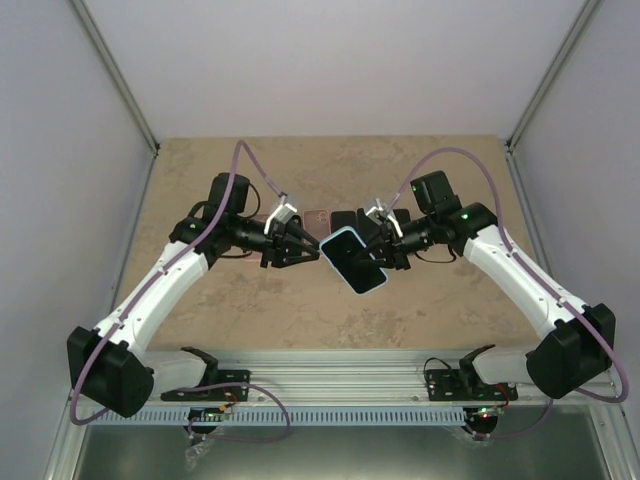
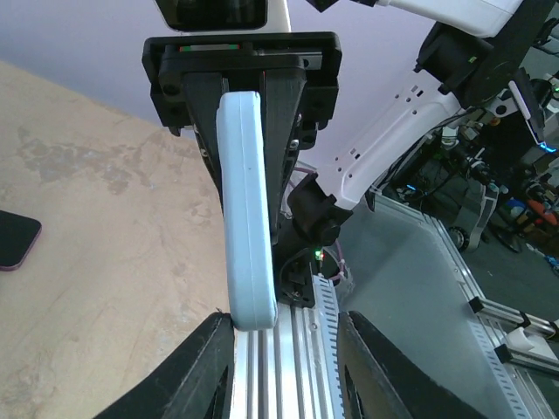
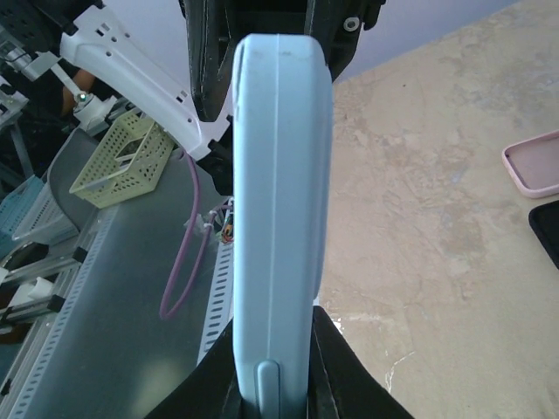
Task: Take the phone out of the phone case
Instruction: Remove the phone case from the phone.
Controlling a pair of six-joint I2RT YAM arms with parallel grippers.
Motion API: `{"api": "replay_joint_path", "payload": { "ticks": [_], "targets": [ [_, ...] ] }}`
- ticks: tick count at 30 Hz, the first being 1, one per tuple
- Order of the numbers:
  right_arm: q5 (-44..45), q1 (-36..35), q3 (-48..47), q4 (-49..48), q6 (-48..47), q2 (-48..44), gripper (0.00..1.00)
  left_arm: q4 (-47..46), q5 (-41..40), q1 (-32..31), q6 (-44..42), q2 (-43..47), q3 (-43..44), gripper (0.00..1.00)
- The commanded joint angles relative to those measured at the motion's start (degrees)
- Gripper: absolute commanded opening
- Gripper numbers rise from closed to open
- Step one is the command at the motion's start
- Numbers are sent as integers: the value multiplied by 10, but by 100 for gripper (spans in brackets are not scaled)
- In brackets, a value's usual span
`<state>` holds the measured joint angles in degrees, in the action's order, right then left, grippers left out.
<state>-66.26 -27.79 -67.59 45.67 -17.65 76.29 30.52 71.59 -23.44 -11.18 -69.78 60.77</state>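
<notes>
A phone with a dark screen (image 1: 352, 258) sits in a light blue case (image 1: 372, 284) and is held up above the table between both arms. My right gripper (image 1: 377, 250) is shut on the case's right end; in the right wrist view (image 3: 278, 384) both fingers press its two faces and the case (image 3: 279, 218) stands edge-on. My left gripper (image 1: 312, 250) is open at the case's left end. In the left wrist view (image 2: 288, 367) the fingers (image 2: 205, 371) stand a little apart, and the case's end (image 2: 247, 209) lies close to the left finger.
A pink empty case (image 3: 533, 163) and a dark flat phone (image 3: 548, 229) lie on the beige table behind the grippers; they also show in the top view (image 1: 318, 214). The dark phone shows in the left wrist view (image 2: 16, 240). An aluminium rail (image 1: 340, 375) runs along the near edge.
</notes>
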Motion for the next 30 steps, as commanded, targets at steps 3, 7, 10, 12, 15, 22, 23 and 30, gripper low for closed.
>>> {"api": "replay_joint_path", "payload": {
  "ticks": [3,7,10,12,15,22,23,30],
  "targets": [
    [-3,2,7,-27,17,-4,0,1,32,-8,-21,5,14,39],
    [-6,2,5,-28,18,-2,0,-23,20,-8,5,5,11,34],
    [-11,2,4,-27,17,-1,1,-47,-7,-8,34,4,11,26],
    [-13,2,4,-26,16,0,1,-56,-12,-8,46,2,10,22],
    [-16,2,4,-22,12,-2,1,-74,-11,-8,68,0,6,18],
    [-69,1,2,9,-34,-12,1,-64,-19,-7,50,0,-2,0],
    [-77,2,2,17,-44,-14,1,-62,-17,-7,46,0,-3,0],
    [-144,2,-1,69,-112,-20,0,-39,19,-7,11,-2,-6,0]
  ]
}}
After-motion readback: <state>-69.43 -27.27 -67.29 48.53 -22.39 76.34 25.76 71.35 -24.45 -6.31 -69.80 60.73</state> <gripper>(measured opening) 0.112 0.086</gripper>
